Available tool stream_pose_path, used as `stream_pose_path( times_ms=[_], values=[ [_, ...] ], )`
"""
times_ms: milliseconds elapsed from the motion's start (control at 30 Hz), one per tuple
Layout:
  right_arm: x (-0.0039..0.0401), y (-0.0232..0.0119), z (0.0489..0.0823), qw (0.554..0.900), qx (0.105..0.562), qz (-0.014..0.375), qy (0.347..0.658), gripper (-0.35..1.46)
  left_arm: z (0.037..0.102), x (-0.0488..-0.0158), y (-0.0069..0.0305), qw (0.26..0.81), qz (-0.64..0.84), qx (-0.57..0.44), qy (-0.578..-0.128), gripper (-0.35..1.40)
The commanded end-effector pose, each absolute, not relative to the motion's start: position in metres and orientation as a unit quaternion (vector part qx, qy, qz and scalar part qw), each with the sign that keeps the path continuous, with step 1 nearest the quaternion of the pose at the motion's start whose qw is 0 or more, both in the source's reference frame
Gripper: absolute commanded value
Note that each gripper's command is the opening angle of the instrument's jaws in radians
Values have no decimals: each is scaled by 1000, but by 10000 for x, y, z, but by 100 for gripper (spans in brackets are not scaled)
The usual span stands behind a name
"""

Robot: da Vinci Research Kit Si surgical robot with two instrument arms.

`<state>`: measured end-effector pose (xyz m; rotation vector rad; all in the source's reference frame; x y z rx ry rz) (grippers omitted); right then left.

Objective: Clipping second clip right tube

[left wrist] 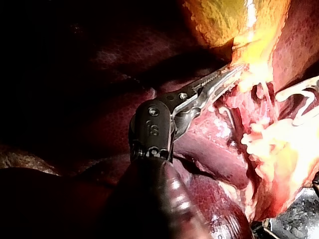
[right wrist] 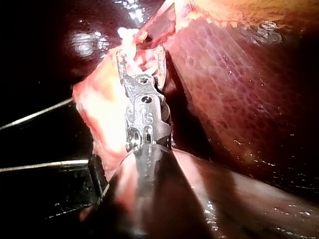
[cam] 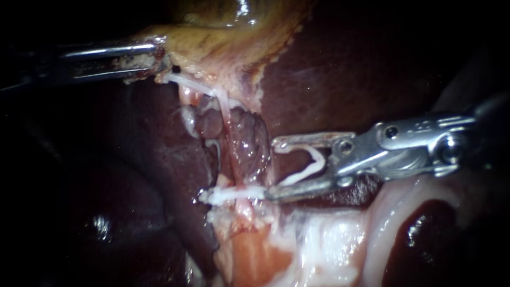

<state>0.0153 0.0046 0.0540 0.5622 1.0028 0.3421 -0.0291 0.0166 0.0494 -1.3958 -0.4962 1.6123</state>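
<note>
1. Currently the right tube sits at the centre of the endoscope view, a thin pale strand running from 12 to 6 o'clock, from the gallbladder down to fatty tissue
2. Placed clip already crosses the tube near its 6 o'clock end
3. Right instrument comes in from 3 o'clock, jaws spread wide with a loaded clip seated against both; the tips sit just beside the tube on its 3 o'clock side and are not around it yet; the lower tip touches the placed clip's end
4. Left instrument is at 10 o'clock, jaws clamped narrow on the gallbladder edge, tube looks taut
5. Handling guess: the tube is soft, wet, slippery and light, with no stiffness; likely to tear if tugged and to roll off a jaw
6. Best hold looks like the bare stretch just on the 12 o'clock side of the placed clip, jaws square across, both tips past the far side; the liver behind it bruises easily
</note>
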Motion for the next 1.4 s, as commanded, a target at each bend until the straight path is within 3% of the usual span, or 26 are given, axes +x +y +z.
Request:
stream_pose_path(
  times_ms=[33, 267, 667, 1133, 1400],
  values=[
    [157, 44, 543, 823, 270, 166, 471, 49, 494, -291, 166, 458, 655, -567, -201, -35],
    [182, 38, 558, 800, 301, 202, 478, 49, 494, -291, 165, 458, 655, -567, -201, -35],
    [205, 29, 565, 766, 342, 225, 495, 48, 495, -293, 165, 458, 655, -567, -201, -35],
    [216, 16, 523, 704, 411, 224, 534, 47, 496, -294, 164, 459, 655, -566, -199, -35],
    [217, 17, 508, 696, 432, 204, 536, 43, 496, -294, 164, 459, 655, -566, -199, -35]
  ],
)
